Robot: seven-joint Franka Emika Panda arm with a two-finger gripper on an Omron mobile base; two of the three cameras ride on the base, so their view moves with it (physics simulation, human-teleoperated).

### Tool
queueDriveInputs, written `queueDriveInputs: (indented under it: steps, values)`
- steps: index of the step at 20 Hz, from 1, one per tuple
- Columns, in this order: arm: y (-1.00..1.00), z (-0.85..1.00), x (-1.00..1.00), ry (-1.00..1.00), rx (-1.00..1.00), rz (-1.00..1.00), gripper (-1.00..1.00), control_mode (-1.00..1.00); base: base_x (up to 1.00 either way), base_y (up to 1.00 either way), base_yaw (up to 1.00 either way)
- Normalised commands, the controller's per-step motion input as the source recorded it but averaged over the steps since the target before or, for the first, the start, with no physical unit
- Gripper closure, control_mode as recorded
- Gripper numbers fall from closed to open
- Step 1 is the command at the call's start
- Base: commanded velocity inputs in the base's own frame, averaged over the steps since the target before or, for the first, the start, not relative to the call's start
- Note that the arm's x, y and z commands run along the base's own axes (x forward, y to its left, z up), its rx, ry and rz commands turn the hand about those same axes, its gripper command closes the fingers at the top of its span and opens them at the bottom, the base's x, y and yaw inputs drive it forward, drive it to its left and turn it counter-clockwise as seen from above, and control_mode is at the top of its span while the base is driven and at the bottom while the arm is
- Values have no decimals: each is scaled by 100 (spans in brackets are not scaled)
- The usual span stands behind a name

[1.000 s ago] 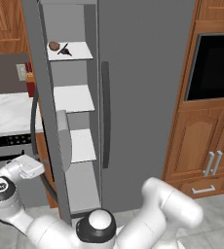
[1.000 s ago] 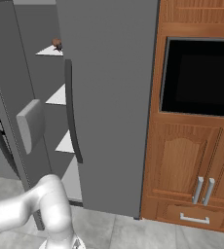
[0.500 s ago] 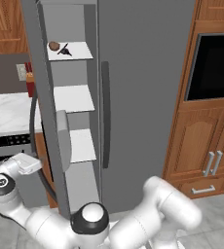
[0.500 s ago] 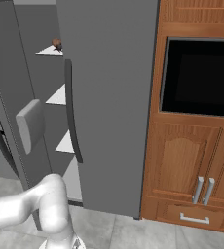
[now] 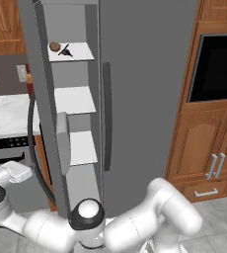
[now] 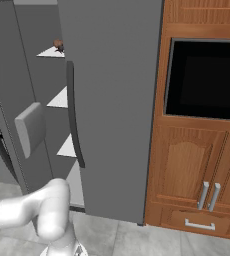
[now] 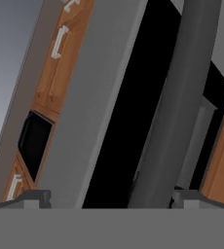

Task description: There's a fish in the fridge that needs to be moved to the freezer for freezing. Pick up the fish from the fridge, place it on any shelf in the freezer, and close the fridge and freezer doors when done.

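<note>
Grey freezer (image 5: 76,128) ajar, fish (image 5: 66,51) on its top shelf (image 5: 78,53), pincer (image 7: 109,197) spread around door handle (image 7: 175,102)

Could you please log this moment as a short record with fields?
freezer door: open, swung left, with a grey bin on its inner side
fridge door: shut
fish: on the top freezer shelf
brown lump: same shelf, left of the fish
lower shelves: two, white, bare
claw: fingertips at the bottom of the hand view, a dark bar handle between them; open or shut unclear
task left: close the freezer door
</note>
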Motion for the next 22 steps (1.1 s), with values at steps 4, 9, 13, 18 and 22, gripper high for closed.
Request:
queueDriveInputs:
  steps: [4, 9, 13, 18, 22]
  values:
    - [26, -11, 17, 0, 0, 0, -100, -100, 0, 0, 0]
    - [0, -10, 51, 0, 0, 0, -100, -100, 0, 0, 0]
    - [-18, -14, 50, 0, 0, 0, -100, -100, 0, 0, 0]
    - [-34, -9, 21, 0, 0, 0, -100, -100, 0, 0, 0]
    - [-74, 0, 0, 0, 3, 0, -100, -100, 0, 0, 0]
